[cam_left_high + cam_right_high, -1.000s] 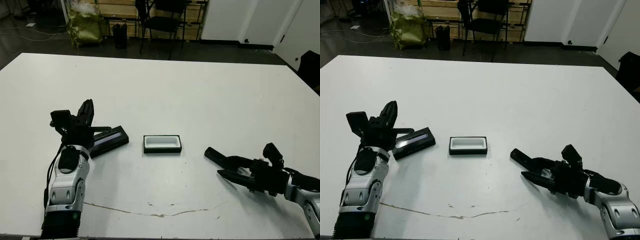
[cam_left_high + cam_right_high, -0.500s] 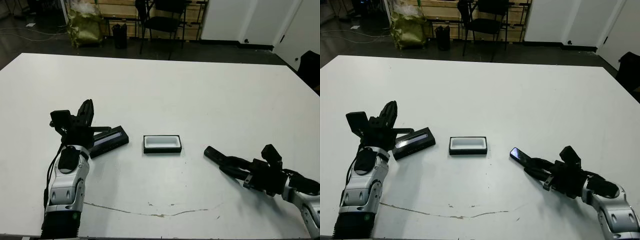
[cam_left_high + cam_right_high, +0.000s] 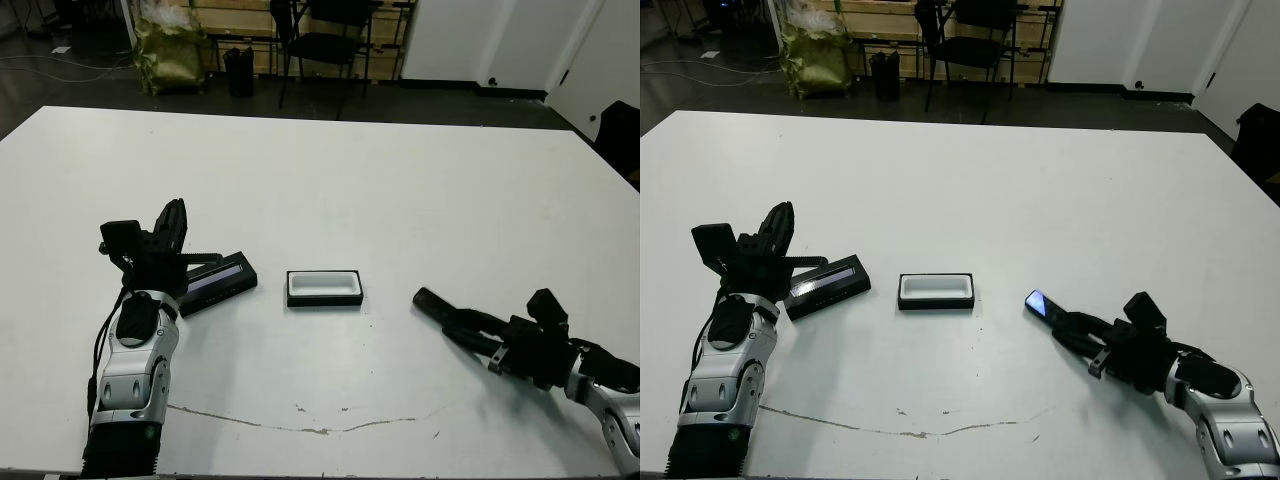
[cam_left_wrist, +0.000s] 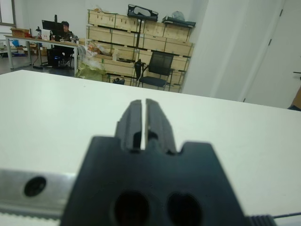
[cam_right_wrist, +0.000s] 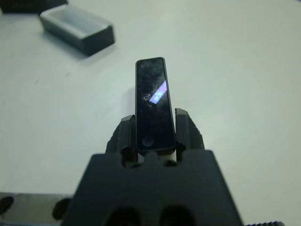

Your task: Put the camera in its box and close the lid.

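The right gripper point(image 5: 155, 136) pinches the camera point(image 5: 153, 103) between its two fingers, gripping the bar at one end only. The free end projects forward, with a small lit patch on its upper face. Gripper and camera sit toward the near right part of the table point(image 3: 400, 180), low over the surface; contact between the camera and the table cannot be determined.

The box point(image 3: 324, 288) lies open near the middle of the table, closer to the near edge, white lining up. It is well apart from the camera, toward the left.

The lid point(image 3: 215, 283) lies flat between the box and the left edge, pale panel up. The left gripper point(image 4: 142, 122) stands over the lid's end nearer the left edge, with its fingers pressed together and holding nothing.

Probable step in hand: carrying the camera to the box.

Hazards from this state:
- Slip or pivot. The grip covers one end only, so the long free end can swing during transport.
- Misalignment. The camera's length points toward the box while the cavity runs at a slant to that line. Lowering without turning the bar would seat it across the rim.
- Box displacement. The shallow tray appears light; a touch from the fingers could push it along the table.
- Lid interference. A camera seated proud of the rim would prevent closing.
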`<action>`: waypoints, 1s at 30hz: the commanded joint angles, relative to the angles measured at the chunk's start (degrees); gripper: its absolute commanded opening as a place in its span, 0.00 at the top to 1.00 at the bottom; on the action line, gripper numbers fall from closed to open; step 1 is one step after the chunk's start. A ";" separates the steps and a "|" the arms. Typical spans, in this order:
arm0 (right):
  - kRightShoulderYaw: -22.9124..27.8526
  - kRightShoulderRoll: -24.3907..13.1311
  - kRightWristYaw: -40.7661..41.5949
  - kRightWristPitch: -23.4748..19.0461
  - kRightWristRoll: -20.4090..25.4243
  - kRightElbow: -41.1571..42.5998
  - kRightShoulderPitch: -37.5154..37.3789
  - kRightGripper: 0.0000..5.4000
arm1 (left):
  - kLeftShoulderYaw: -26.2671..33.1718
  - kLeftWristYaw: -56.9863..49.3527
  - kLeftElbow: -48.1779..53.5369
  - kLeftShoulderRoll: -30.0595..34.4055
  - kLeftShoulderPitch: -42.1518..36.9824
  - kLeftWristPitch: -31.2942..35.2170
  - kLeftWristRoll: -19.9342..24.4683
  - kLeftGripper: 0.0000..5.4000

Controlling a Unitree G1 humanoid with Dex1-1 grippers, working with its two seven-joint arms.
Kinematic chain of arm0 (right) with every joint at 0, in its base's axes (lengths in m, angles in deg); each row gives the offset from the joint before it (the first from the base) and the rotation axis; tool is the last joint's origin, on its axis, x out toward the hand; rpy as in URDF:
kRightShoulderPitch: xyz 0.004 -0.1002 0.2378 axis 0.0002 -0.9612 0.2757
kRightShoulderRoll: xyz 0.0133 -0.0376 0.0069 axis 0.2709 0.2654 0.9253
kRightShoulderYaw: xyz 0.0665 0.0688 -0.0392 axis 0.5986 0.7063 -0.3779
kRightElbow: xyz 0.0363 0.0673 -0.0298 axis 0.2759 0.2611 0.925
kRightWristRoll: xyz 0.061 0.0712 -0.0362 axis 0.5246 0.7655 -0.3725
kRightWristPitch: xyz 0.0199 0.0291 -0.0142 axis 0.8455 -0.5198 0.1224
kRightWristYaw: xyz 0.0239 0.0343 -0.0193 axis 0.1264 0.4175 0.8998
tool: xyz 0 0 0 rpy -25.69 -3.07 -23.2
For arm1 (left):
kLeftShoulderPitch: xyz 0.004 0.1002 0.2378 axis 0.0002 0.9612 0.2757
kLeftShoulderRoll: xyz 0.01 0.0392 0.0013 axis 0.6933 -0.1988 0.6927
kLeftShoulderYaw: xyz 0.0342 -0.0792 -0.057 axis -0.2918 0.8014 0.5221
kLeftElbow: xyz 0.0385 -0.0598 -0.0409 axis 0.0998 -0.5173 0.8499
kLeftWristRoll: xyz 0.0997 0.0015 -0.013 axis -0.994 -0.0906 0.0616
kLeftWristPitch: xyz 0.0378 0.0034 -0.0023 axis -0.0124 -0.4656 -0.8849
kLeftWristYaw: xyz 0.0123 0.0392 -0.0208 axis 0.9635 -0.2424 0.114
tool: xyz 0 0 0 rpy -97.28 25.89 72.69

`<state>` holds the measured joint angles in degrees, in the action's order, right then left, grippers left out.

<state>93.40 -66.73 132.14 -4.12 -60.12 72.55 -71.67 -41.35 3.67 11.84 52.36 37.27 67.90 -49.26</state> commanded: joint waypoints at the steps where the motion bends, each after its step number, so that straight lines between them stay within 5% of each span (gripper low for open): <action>1: 1.05 -0.84 1.83 -2.03 1.77 -2.42 6.38 0.88 | -0.12 -0.26 -0.46 0.29 0.71 0.64 -0.43 1.00; 5: 1.52 -0.15 3.29 0.45 2.03 -6.92 14.79 0.88 | -0.27 -0.42 -0.56 0.34 0.71 0.41 -0.82 1.00; 9: -0.67 0.80 6.91 12.94 -2.60 -21.31 23.79 0.88 | -0.08 -0.30 -0.33 0.08 0.61 1.07 0.08 1.00; 11: -2.16 1.83 8.79 15.65 -3.74 -24.78 27.58 0.88 | -0.22 -0.84 0.44 -0.07 0.64 1.85 -0.07 1.00; 19: -10.71 5.65 13.55 11.47 -9.52 -26.56 37.73 0.88 | -0.15 -0.46 -0.05 0.25 0.35 1.42 0.16 1.00; 30: -16.95 12.43 21.24 19.12 -15.15 -39.75 45.58 0.88 | -0.22 -0.70 0.59 0.18 0.66 1.86 0.02 1.00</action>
<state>77.15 -54.90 152.67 13.99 -74.25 34.18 -27.19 -41.68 3.13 12.67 52.33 37.34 68.86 -49.24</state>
